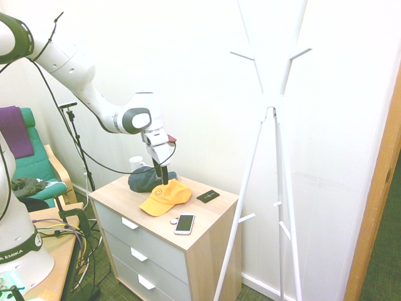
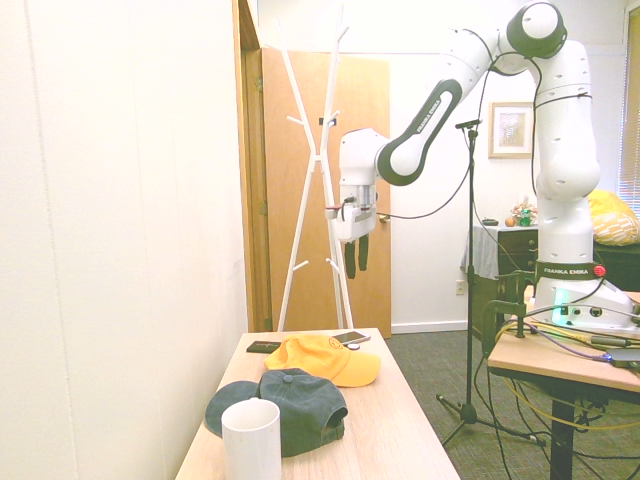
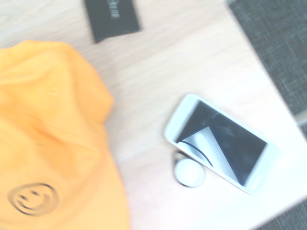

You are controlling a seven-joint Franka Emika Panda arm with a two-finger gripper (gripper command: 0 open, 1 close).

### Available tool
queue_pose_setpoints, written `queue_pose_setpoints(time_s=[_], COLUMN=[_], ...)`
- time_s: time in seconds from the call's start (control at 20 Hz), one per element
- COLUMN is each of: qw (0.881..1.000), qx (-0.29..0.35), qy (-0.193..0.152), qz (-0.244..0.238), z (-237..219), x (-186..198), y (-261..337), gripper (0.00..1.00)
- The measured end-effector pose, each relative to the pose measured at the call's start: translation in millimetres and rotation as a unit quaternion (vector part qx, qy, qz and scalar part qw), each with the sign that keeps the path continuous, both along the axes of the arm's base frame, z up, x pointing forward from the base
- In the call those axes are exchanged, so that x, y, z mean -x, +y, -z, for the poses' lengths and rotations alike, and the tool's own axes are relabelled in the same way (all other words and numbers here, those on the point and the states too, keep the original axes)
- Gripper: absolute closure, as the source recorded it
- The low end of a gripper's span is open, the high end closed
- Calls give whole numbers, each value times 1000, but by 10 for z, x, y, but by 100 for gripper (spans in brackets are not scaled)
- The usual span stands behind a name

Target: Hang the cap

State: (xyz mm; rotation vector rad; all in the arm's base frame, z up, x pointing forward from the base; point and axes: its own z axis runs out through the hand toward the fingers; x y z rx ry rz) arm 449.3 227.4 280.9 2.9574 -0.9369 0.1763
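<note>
Open pincer [image 2: 355,257] hangs above the cap [image 1: 164,197], emblem blurred.

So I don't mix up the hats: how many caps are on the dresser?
2. The yellow-orange cap lies mid-top near the phone; the dark cap sits behind it, by the white cup. Nothing suggests another hidden one.

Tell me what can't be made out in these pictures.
- Wrist view: yellow-orange fabric cap cut off by the frame edge; print on the flat black card blurred.
- First exterior view: dark navy cap partly hidden behind the arm's tool.
- Both exterior views: white coat stand's top washed out against the wall.
</note>
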Motion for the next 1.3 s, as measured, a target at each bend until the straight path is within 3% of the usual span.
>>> queue_pose_setpoints(time_s=[0.6, 1.2, 1.25, 1.3], qw=[999, 998, 997, 997], qx=[-2, 25, 27, 28], qy=[1, 17, 18, 18], qz=[-47, -63, -66, -68], z=[546, 967, 994, 1021], x=[-489, -741, -732, -728], y=[1135, 1541, 1566, 1586], gripper=[0, 0, 100, 100])
